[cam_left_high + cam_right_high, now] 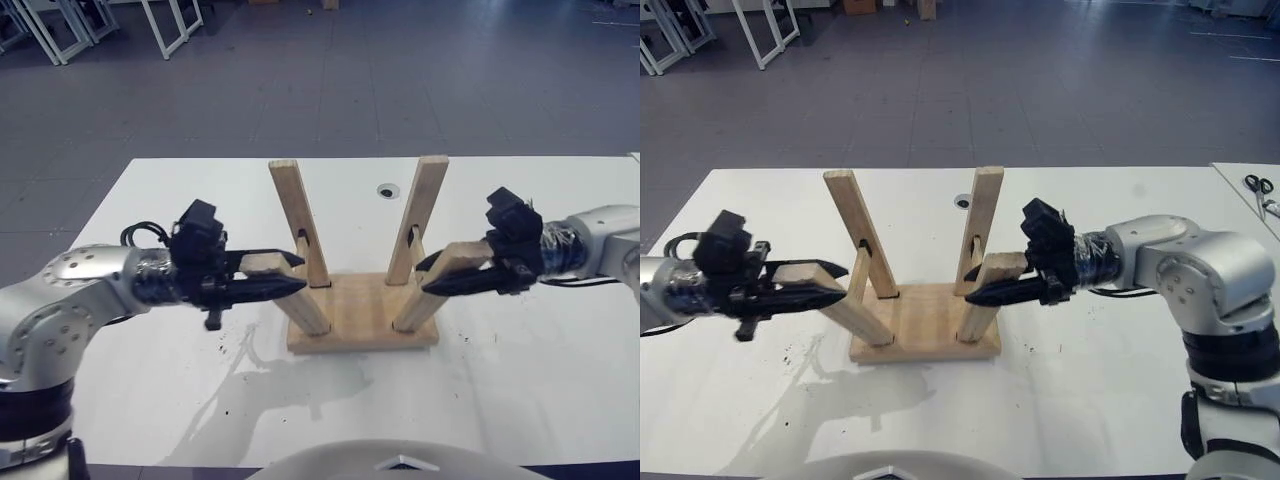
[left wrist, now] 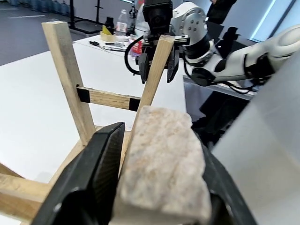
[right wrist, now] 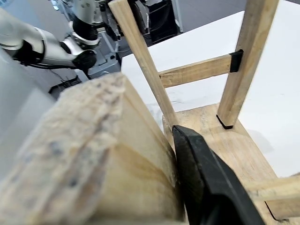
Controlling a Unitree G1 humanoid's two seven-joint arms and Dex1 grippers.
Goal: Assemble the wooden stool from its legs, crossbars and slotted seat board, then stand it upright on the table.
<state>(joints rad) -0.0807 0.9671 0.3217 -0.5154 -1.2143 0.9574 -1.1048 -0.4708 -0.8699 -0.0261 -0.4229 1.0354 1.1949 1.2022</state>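
Now the stool (image 1: 360, 295) lies inverted at frame centre on the counter (image 1: 520, 380), seat board (image 1: 365, 330) down. The left gripper (image 1: 298, 272) and right gripper (image 1: 425, 277) each have fingers clenched on 1 near leg (image 1: 308, 310). Assembly looks finished; next, both grippers must let go of the legs.

No writing, number or sign can be read on anything here. A bottle (image 2: 123, 22) stands past the right edge of the table (image 1: 500, 380), and any print on it is too small to make out.
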